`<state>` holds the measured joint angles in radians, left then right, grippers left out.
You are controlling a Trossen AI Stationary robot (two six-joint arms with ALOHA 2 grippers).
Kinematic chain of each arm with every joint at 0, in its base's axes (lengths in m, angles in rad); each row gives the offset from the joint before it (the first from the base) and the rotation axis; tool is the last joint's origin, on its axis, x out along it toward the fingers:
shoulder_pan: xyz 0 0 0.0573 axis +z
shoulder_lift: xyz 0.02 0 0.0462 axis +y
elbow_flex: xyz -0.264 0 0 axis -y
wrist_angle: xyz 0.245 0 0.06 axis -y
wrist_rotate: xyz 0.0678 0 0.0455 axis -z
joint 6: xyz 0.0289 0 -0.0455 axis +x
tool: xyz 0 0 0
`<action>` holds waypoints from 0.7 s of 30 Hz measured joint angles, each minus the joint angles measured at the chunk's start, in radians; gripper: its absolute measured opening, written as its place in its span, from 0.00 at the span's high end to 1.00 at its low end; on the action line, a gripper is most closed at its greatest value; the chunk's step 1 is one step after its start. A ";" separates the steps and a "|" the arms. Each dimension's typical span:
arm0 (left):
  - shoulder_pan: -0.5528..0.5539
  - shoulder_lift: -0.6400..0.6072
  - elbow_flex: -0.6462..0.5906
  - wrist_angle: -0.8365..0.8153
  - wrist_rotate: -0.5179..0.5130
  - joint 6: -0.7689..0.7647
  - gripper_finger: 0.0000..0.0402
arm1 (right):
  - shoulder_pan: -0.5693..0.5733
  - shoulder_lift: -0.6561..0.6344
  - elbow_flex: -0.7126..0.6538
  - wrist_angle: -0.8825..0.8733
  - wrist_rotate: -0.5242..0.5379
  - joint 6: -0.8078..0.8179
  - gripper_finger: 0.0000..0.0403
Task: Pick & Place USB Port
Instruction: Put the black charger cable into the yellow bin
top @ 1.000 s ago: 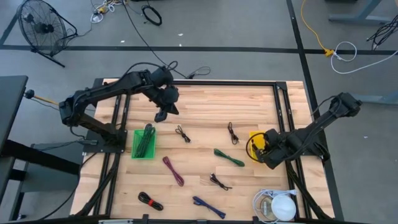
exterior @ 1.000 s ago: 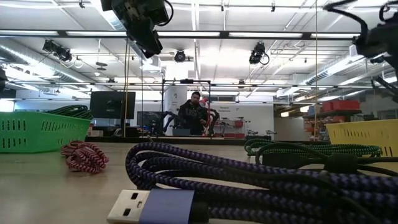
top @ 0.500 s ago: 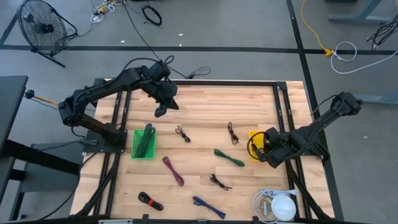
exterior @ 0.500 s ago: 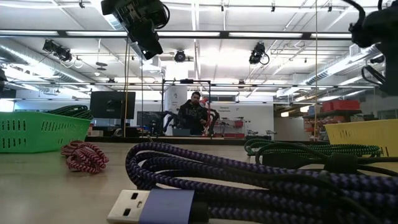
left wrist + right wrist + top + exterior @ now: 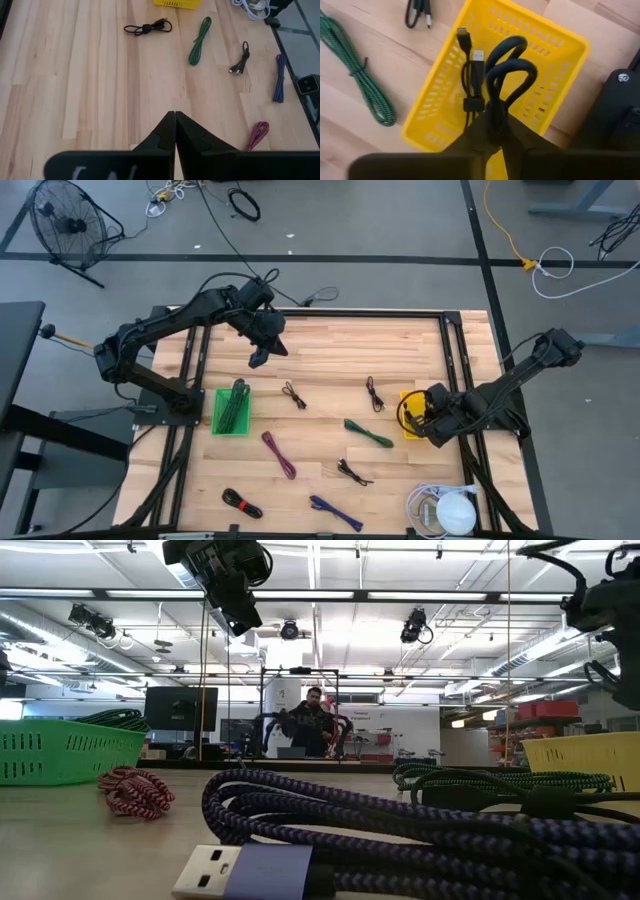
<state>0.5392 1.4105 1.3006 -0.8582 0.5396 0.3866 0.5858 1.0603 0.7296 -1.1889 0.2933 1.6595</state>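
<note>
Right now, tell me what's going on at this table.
Two robot arms are sorting cables into baskets. The right gripper holds a black cable over the yellow basket, fingers starting to open. The left gripper is shut and empty, raised above the bare wood at the far side of the table. The green basket already holds cables. Several more cables lie loose on the table.

The left gripper (image 5: 175, 131) hangs raised, fingers pressed together. The right gripper (image 5: 495, 131) is low, arm bent.
</note>
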 joint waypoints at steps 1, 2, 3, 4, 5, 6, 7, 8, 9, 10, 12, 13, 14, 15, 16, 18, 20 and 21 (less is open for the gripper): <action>0.000 0.000 0.000 0.000 0.000 0.000 0.97 | 0.000 0.000 -0.007 0.002 -0.006 0.000 0.84; 0.000 0.000 0.000 0.000 0.000 0.000 0.97 | 0.000 0.000 -0.015 0.006 -0.014 0.001 0.79; 0.000 0.000 0.000 0.000 0.000 0.000 0.97 | 0.000 0.000 -0.024 0.009 -0.023 0.005 0.75; 0.000 0.000 0.000 0.000 0.000 0.000 0.97 | 0.000 0.000 -0.032 0.008 -0.028 0.008 0.71; 0.000 0.000 0.000 0.000 0.000 0.000 0.97 | 0.000 0.001 -0.034 0.008 -0.028 0.007 0.68; 0.000 0.000 0.000 0.000 0.000 0.000 0.97 | 0.000 0.001 -0.033 0.014 -0.024 0.007 0.64; 0.000 0.000 0.000 0.000 0.000 0.000 0.97 | -0.002 0.001 -0.031 0.017 -0.019 0.007 0.61; 0.000 0.000 0.000 0.000 0.000 0.000 0.97 | -0.003 0.001 -0.031 0.014 -0.012 0.006 0.58; 0.000 0.000 0.000 0.000 0.000 -0.001 0.97 | -0.004 0.001 -0.031 0.011 -0.004 0.003 0.56; 0.000 0.000 0.000 0.001 0.000 -0.001 0.97 | -0.006 0.001 -0.031 0.011 0.007 0.000 0.54; 0.000 0.000 0.000 0.002 0.000 -0.008 0.97 | -0.014 -0.005 -0.030 0.010 0.030 -0.005 0.52; 0.000 0.000 0.000 0.004 0.000 -0.011 0.97 | -0.021 -0.007 -0.024 0.004 0.051 -0.021 0.51; 0.000 0.000 0.000 0.008 0.001 -0.014 0.97 | -0.029 -0.009 -0.014 0.002 0.074 -0.043 0.51; 0.000 0.000 0.000 0.012 0.006 -0.019 0.97 | -0.038 -0.013 -0.001 -0.003 0.092 -0.062 0.51; -0.004 0.000 0.000 0.016 0.011 -0.030 0.97 | -0.049 -0.017 0.017 -0.013 0.106 -0.081 0.50; -0.015 0.000 0.000 0.027 0.014 -0.036 0.97 | -0.078 -0.021 0.058 -0.017 0.137 -0.127 0.50; -0.034 0.000 0.000 0.040 0.014 -0.040 0.97 | -0.111 -0.021 0.096 0.004 0.162 -0.205 0.50; -0.044 0.000 0.000 0.046 0.012 -0.041 0.97 | -0.131 -0.020 0.108 0.026 0.163 -0.249 0.50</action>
<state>0.4953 1.4105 1.3010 -0.8125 0.5512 0.3459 0.4552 1.0403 0.8378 -1.1630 0.4558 1.4102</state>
